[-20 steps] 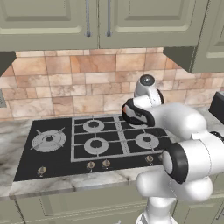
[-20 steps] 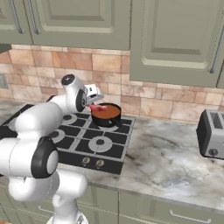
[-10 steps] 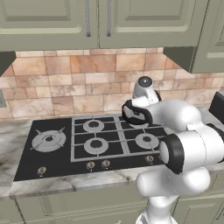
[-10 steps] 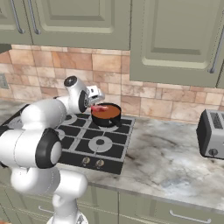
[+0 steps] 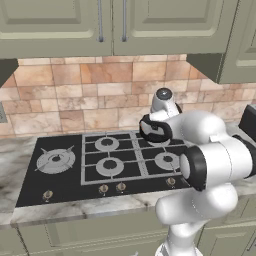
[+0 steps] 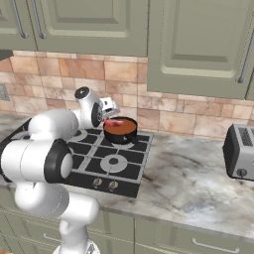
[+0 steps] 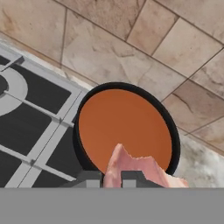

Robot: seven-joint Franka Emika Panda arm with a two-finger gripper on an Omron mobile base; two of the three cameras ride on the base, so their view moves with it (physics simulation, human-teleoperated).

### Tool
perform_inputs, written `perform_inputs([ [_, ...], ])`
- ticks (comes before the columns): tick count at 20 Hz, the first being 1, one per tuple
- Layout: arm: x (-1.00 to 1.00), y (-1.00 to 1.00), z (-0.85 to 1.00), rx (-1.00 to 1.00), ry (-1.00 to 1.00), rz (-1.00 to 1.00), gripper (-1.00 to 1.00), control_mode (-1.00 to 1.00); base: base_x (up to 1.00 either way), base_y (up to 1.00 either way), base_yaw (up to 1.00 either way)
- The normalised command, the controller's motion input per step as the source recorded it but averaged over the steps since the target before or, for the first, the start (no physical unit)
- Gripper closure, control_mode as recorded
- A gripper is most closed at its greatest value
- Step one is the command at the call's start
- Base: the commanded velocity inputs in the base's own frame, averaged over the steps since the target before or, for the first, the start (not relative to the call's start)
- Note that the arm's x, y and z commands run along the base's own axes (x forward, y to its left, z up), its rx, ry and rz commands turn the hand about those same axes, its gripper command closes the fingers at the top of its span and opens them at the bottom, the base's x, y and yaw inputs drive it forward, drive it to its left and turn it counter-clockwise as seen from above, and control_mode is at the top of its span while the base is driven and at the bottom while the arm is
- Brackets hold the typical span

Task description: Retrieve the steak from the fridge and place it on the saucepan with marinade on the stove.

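The fingers [image 7: 111,178] pinch the steak [image 7: 133,168] — held just above the left rim of the saucepan with marinade [image 6: 120,130], which sits on the stove's [image 6: 111,161] back-right burner beside the worktop [image 6: 198,178].

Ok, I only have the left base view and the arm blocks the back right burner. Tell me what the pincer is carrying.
Observer: The pincer is shut on the steak, a pink raw piece, seen in the hand view.
Operator: Give me the pan's position.
Observer: The saucepan with marinade sits on the stove's back right burner, orange-brown liquid inside.
Operator: Tell me if the steak is over it.
Observer: In the right base view the steak hangs over the pan's left rim, not yet in the liquid.
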Motion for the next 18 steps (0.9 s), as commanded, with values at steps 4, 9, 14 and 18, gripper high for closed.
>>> perform_inputs([
  [4,0.08,-0.07,-0.06,0.00,0.00,0.00,1.00,-1.00,0.00,0.00,0.00],
  [9,0.12,-0.05,-0.07,0.00,0.00,0.00,1.00,-1.00,0.00,0.00,0.00],
  [14,0.19,0.00,-0.10,0.00,0.00,0.00,1.00,-1.00,0.00,0.00,0.00],
  [18,0.19,0.00,-0.11,0.00,0.00,0.00,1.00,-1.00,0.00,0.00,0.00],
])
